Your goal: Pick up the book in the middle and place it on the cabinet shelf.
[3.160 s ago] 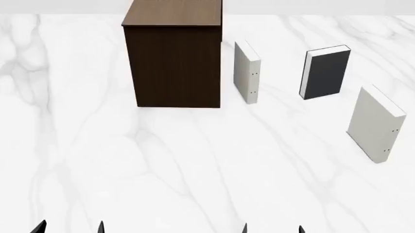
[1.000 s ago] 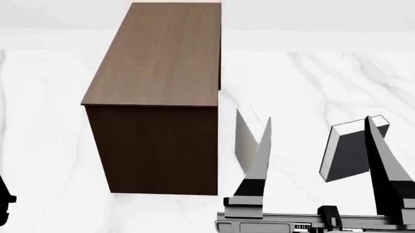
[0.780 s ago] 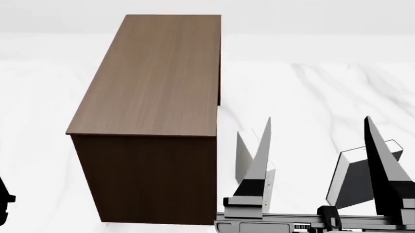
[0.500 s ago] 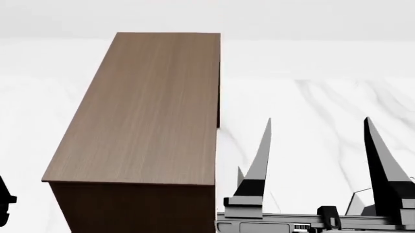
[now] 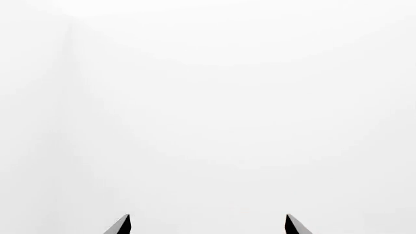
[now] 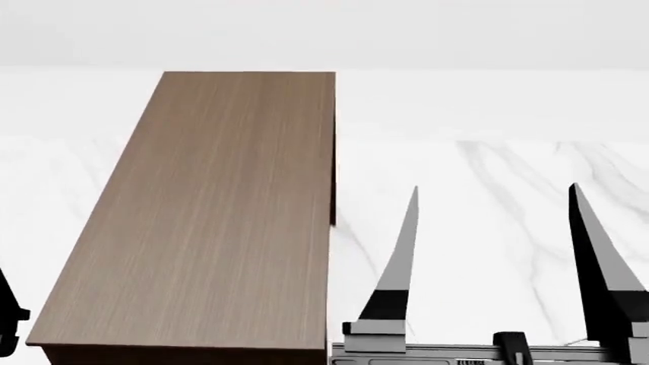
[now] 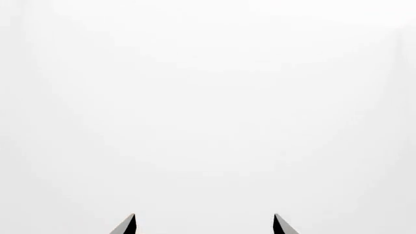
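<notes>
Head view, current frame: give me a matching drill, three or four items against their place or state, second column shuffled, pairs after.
Items
1. brown wood-grain cabinet with a lighter flat top
2. right gripper
3. left gripper
4. white marble floor

Places or states
A. only a dark sliver at the picture's left edge
B. two long fingers spread wide apart, nothing between them
C. fills the left half, top face bare
D. grey-veined, to the cabinet's right

Pairs: 1-C, 2-B, 3-A, 4-D

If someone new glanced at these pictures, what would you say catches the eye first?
The brown cabinet shelf dominates the head view's left half, its bare wood-grain top seen from above on the white marble floor. Beside it, the right gripper rises with its two pointed fingers spread wide and empty. No book shows anywhere.
</notes>
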### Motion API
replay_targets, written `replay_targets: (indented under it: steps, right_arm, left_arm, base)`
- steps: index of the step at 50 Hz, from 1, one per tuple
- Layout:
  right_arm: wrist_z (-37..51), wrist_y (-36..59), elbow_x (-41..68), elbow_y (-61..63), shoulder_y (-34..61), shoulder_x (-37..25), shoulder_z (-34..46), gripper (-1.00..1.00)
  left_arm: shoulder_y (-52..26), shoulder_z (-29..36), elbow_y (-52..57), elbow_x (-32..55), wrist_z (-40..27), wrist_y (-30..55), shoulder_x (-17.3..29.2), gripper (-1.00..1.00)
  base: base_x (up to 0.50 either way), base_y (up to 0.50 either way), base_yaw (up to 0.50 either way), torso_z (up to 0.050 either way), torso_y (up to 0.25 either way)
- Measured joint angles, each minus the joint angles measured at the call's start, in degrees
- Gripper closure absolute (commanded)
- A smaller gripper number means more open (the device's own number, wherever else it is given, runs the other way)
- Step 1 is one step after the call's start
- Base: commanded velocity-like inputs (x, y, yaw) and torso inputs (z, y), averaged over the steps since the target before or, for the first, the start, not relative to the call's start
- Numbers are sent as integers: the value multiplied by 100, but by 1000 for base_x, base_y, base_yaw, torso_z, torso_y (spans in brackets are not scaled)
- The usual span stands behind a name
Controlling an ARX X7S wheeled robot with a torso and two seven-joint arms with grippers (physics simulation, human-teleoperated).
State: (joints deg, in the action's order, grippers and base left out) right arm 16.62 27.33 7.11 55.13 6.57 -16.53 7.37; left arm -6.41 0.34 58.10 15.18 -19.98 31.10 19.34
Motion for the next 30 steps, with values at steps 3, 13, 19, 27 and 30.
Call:
replay_targets:
  steps: [3, 13, 19, 27, 30]
  right_arm:
    - [-6, -73, 55, 0, -25, -5, -23, -100]
    - [6, -208, 186, 5, -66, -32, -64, -100]
    - [26, -257, 236, 7, -80, -55, -70, -100]
    - [140, -86, 137, -18, -21, -101, -17, -100]
    - [183, -9, 96, -29, 8, -116, 9, -100]
  left_arm:
    - [-4, 5, 2, 17, -20, 0, 17, -100]
    - [-3, 34, -10, 61, -76, -28, 65, -100]
    - [4, 49, -23, 86, -106, -50, 91, -100]
    - [5, 47, -19, 177, -130, -56, 129, -100]
    - [5, 45, -21, 205, -138, -63, 146, -100]
  base:
    - [-85, 2, -500, 0, 0]
    - [-85, 5, -500, 0, 0]
    - [-85, 10, -500, 0, 0]
    - [-21, 3, -125, 38, 0]
    - [0, 0, 0, 50, 0]
